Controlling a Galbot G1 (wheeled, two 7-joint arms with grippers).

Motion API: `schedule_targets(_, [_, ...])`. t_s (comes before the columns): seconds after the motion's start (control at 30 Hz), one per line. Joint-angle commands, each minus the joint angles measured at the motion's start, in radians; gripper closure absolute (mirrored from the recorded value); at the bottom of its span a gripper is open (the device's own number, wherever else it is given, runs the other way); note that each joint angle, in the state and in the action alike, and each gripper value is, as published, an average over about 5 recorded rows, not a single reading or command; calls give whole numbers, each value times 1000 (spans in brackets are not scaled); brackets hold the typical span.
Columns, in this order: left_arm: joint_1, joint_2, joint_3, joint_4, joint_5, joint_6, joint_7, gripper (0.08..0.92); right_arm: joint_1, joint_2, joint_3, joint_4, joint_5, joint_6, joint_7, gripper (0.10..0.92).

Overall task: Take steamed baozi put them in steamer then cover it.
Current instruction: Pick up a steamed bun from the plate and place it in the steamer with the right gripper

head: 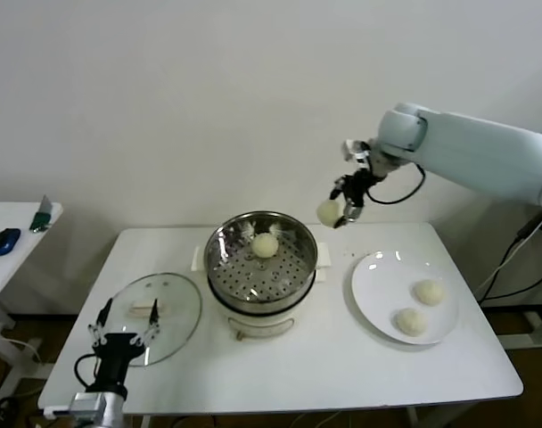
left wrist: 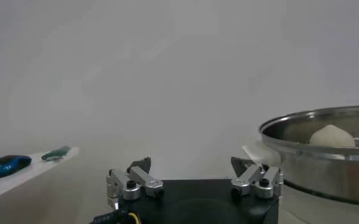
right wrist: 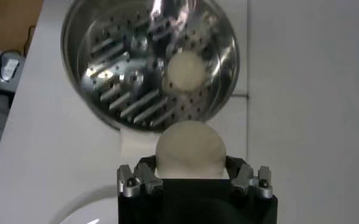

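My right gripper (head: 336, 212) is shut on a cream baozi (head: 329, 211) and holds it in the air just right of the steamer (head: 219, 267); the wrist view shows this bun (right wrist: 189, 148) between the fingers, above the steamer's edge. One baozi (head: 266, 245) lies on the perforated tray inside the shiny steamer, also seen in the right wrist view (right wrist: 188, 70) and the left wrist view (left wrist: 331, 136). Two baozi (head: 429, 292) (head: 409, 322) lie on the white plate (head: 373, 285). The glass cover (head: 168, 308) lies flat on the table left of the steamer. My left gripper (head: 123, 325) is open and empty over the cover's near edge.
The white table (head: 316, 366) carries everything; its front edge runs close below the plate and cover. A side table (head: 12, 259) at far left holds a blue mouse (head: 4, 241) and a small green object (head: 43, 217).
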Motion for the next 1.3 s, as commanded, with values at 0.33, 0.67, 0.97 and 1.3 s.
schedule_targets(0.33, [28,61,2,-15,-23,-1,-1,177,-102,393,-47,-96,140,-77,79,296])
schedule_targets(0.67, [30,64,1,-22,-46,7,-1,177,-252,469,-33,-223,18,-60,72,289])
schedule_targets(0.97, [28,66,-2,-17,-49,9,-2,177,-283,479,-34,-257,-22,-48,57,282])
schedule_targets(1.3, [27,61,0,-8,-45,9,-2,177,-281,461,-25,-252,-39,-49,60,229])
